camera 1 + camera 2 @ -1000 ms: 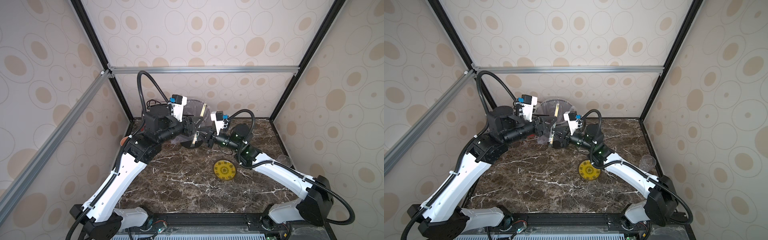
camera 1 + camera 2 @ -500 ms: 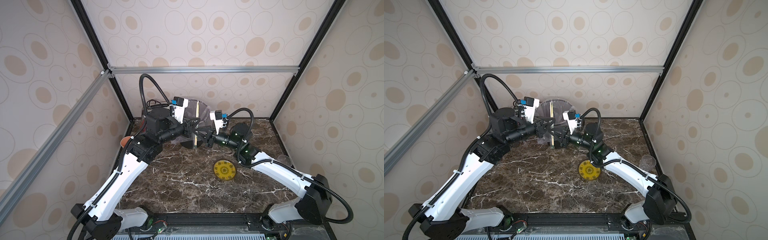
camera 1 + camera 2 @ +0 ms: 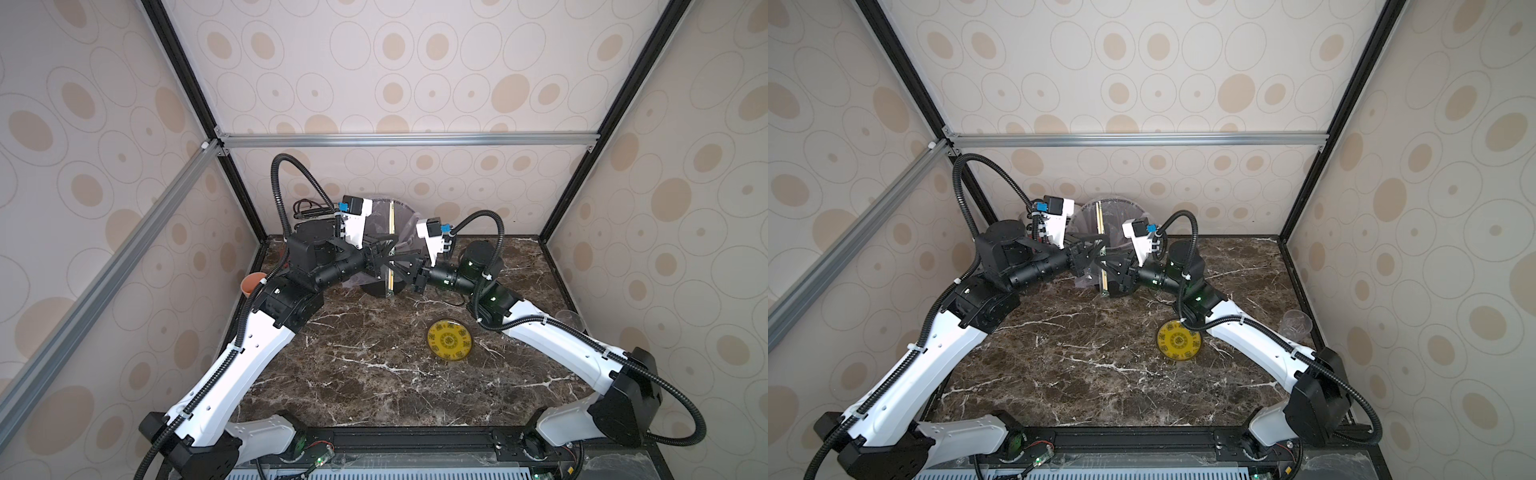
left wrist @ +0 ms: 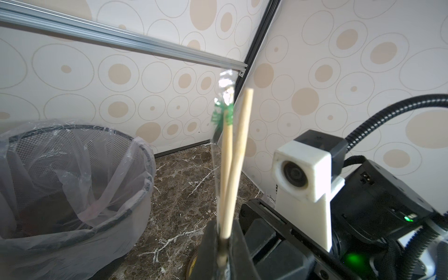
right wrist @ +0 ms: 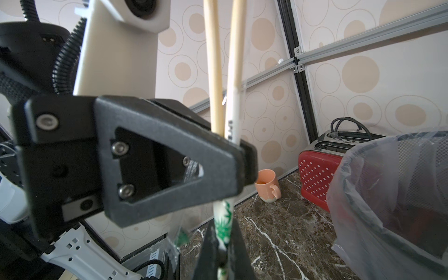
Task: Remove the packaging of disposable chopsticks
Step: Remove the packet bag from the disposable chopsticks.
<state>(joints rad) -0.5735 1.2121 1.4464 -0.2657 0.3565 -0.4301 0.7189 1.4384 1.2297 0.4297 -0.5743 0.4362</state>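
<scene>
The disposable chopsticks stand upright over the back of the table, held between both arms in both top views. My left gripper is shut on the chopsticks, clamping them higher up. In the left wrist view one stick's tip is bare. The other stick sits in the clear packaging with green marks. My right gripper is shut on the packaging just below the left fingers, and shows in a top view. Whether the sticks reach into the right jaws is hidden.
A mesh bin with a translucent liner stands right behind the grippers. A yellow plate lies on the marble table. An orange cup and a red toaster sit at the back left, and a clear cup stands at the right edge.
My left gripper has stayed in place and just closed on the chopsticks. The right gripper has kept its grip and place.
</scene>
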